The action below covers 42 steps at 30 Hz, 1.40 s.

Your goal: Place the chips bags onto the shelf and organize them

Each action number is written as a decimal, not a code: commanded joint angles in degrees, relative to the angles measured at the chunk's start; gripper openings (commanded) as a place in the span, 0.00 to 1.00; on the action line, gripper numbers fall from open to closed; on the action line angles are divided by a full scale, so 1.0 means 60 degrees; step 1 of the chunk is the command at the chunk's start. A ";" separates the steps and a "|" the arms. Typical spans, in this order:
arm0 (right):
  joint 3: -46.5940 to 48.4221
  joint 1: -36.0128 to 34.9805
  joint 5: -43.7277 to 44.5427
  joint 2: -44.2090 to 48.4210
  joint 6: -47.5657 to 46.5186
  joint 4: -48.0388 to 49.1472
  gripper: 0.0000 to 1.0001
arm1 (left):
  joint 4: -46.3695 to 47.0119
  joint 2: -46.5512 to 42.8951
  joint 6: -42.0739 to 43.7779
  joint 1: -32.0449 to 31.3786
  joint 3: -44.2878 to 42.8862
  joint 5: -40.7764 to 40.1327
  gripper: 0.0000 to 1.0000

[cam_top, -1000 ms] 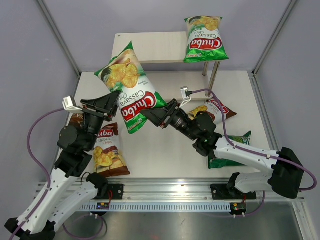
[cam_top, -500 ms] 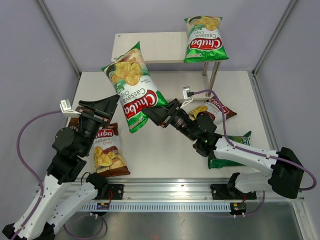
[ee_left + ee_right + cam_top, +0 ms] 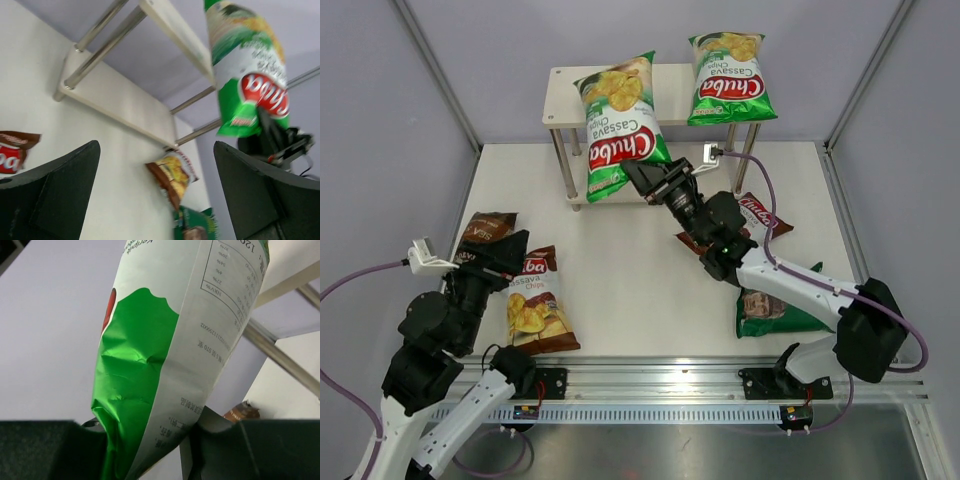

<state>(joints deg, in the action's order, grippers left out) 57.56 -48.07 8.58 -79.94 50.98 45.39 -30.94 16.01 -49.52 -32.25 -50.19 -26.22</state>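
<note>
My right gripper (image 3: 642,178) is shut on the bottom edge of a bright green Chuba bag (image 3: 618,125), held upright against the front of the shelf (image 3: 565,85). The right wrist view shows that bag (image 3: 165,340) pinched between the jaws (image 3: 145,440). A second green Chuba bag (image 3: 727,80) lies on the shelf's top board at the right. My left gripper (image 3: 505,255) stands open and empty (image 3: 155,165) above a brown-and-white Chuba bag (image 3: 535,300) and beside a dark brown bag (image 3: 483,232).
Another brown-and-white bag (image 3: 760,215) lies under my right arm, near the shelf's right legs. A dark green bag (image 3: 775,310) lies at the near right. Silver frame posts rise at both back corners, with grey walls around the table.
The left gripper opened, let go of the green bag and drew back to the near left. The right arm carried the bag away from the centre up to the shelf front.
</note>
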 commanded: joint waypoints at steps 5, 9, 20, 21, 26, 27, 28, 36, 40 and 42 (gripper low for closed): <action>0.2050 0.1068 0.0884 -0.1514 0.1507 0.0405 0.22 | -0.1406 0.0056 0.1967 -0.0030 -0.0087 0.0443 0.99; 0.3132 0.1361 0.1002 -0.2420 0.2092 0.0053 0.22 | -0.1552 0.0012 0.2480 -0.0030 0.0307 0.0649 0.99; 0.4908 0.2020 0.1104 -0.3771 0.3090 -0.1689 0.23 | -0.1464 0.0115 0.2876 -0.0030 0.0720 0.1410 0.99; 0.4981 0.2094 0.1104 -0.3815 0.3177 -0.1806 0.23 | -0.1537 0.0086 0.2877 -0.0030 0.0719 0.1440 0.99; 0.5069 0.2387 0.0900 -0.3815 0.3617 -0.2480 0.26 | -0.1669 -0.0061 0.3066 -0.0030 0.0632 0.1396 0.99; 0.5070 0.2503 0.0856 -0.3815 0.3675 -0.2525 0.26 | -0.1728 -0.0090 0.3111 -0.0030 0.0602 0.1367 0.99; 0.5070 0.2534 0.0768 -0.3786 0.3734 -0.2670 0.26 | -0.1743 -0.0090 0.3126 -0.0030 0.0588 0.1323 0.99; 0.4879 0.2870 0.0022 -0.3698 0.4145 -0.2642 0.47 | -0.1787 -0.0178 0.3111 -0.0030 0.0617 0.1367 0.99; 0.4850 0.3046 -0.0271 -0.3610 0.4188 -0.2730 0.49 | -0.1802 -0.0251 0.3082 -0.0030 0.0617 0.1367 0.99; 0.4734 0.3091 -0.0317 -0.3479 0.4232 -0.2745 0.49 | -0.1816 -0.0281 0.3082 -0.0030 0.0631 0.1367 0.99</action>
<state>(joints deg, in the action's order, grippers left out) 85.47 -30.57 8.34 -103.20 74.94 29.80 -43.00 15.09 -31.97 -32.25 -45.12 -19.05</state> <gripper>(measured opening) 0.486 0.988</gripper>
